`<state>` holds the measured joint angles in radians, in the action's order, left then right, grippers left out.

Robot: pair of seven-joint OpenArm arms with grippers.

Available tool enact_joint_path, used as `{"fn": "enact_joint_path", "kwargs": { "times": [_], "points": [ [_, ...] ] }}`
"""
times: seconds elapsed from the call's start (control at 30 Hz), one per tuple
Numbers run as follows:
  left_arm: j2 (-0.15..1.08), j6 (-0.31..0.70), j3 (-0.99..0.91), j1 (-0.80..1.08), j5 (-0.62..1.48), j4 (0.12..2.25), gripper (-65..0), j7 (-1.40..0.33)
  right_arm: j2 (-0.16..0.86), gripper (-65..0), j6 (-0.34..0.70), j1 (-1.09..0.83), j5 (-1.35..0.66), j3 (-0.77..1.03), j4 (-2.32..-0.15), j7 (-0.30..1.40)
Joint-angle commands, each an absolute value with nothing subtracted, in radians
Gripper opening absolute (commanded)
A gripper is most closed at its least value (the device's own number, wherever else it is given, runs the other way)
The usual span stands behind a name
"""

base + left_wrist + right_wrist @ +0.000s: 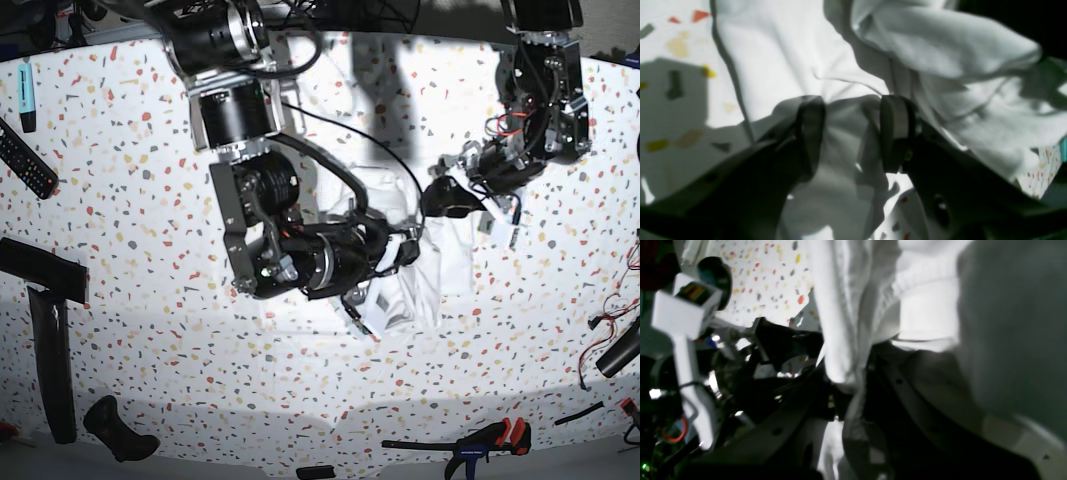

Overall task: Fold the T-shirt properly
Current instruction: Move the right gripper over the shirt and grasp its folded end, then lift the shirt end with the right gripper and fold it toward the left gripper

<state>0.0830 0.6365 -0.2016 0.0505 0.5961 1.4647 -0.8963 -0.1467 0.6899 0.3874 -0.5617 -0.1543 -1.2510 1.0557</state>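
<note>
T-shirt on table, between both arms.

T-shirt: plain white, soft cloth, no print that I can see. Bunched mid-table on speckled top, between my two arms, not spread flat. Left wrist view: cloth partly flat on table, creased, thick rumpled fold heaped at upper right. Right wrist view: fabric hanging in vertical folds, ribbed seam band visible. Sleeves, neck tag: cannot tell.
</note>
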Motion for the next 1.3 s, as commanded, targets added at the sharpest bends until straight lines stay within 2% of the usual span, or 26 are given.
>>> {"fn": "enact_joint_path", "kwargs": {
  "times": [0.0,0.3,0.33,0.4,0.5,0.57,0.9,1.13,1.27],
  "points": [
    [0.087,0.648,-0.199,0.044,0.601,1.494,-38.1,-0.925,-0.157,-65.0,0.698,0.413,-0.586,-0.158,-1.269,1.036],
    [0.135,0.648,-0.203,0.045,0.6,1.802,-38.1,-1.145,-0.157,-64.6,0.698,0.413,-0.596,-0.158,-1.269,1.039],
    [0.152,0.643,-0.203,0.045,0.591,1.839,-38.1,-1.155,-0.157,-63.0,0.698,0.413,-0.622,-0.158,-1.269,1.049],
    [0.187,0.596,-0.203,0.047,0.54,1.902,-38.1,-1.142,-0.157,-54.9,0.698,0.413,-0.711,-0.158,-1.269,1.087],
    [0.231,0.528,-0.203,0.047,0.475,1.953,-38.1,-1.111,-0.157,-36.4,0.698,0.413,-0.88,-0.158,-1.269,1.122],
    [0.25,0.507,-0.203,0.047,0.472,1.96,-38.1,-1.098,-0.157,-30.5,0.698,0.413,-0.97,-0.158,-1.269,1.123],
    [0.259,0.508,-0.203,0.05,0.469,1.959,-38.1,-1.099,-0.157,-30.5,0.698,0.414,-1.288,-0.158,-1.269,1.124],
    [0.259,0.5,-0.203,0.05,0.241,1.959,-38.1,-1.097,-0.157,-30.5,0.698,0.418,-1.294,-0.157,-1.269,1.125],
    [0.269,0.391,-0.203,0.05,0.211,1.963,-38.1,-1.089,-0.157,-30.5,0.698,0.45,-1.218,-0.157,-1.269,1.118]
  ]
}}
